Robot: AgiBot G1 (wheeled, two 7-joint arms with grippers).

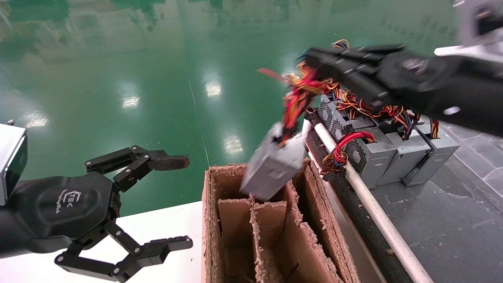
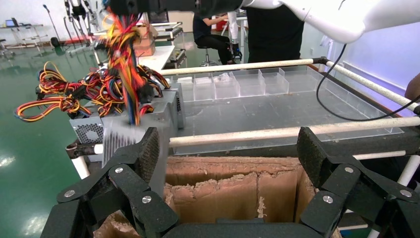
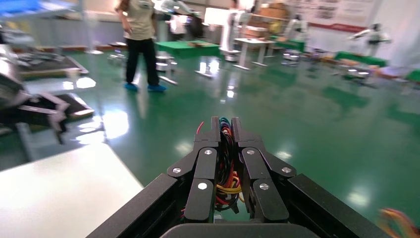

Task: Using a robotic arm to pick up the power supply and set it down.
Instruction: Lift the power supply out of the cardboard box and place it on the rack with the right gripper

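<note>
The power supply (image 1: 273,163), a small grey metal box, hangs tilted over the far end of the brown carton (image 1: 212,220), its lower corner level with the rim. Its red, yellow and black wire bundle (image 1: 298,96) runs up into my right gripper (image 1: 310,59), which is shut on the wires. In the right wrist view the wires (image 3: 226,163) fill the gap in that gripper (image 3: 225,130); the box is hidden there. My left gripper (image 1: 178,201) is open at the lower left, beside the carton, holding nothing. The left wrist view shows this gripper (image 2: 229,148) facing the carton (image 2: 223,188), with the blurred power supply (image 2: 119,136) beyond one finger.
Several more grey power supplies (image 1: 389,153) with tangled wires stand in a row on the dark cart at the right, behind a white pipe rail (image 1: 365,196). The carton has torn cardboard dividers. A white table (image 1: 165,224) lies under my left gripper. Green floor is beyond.
</note>
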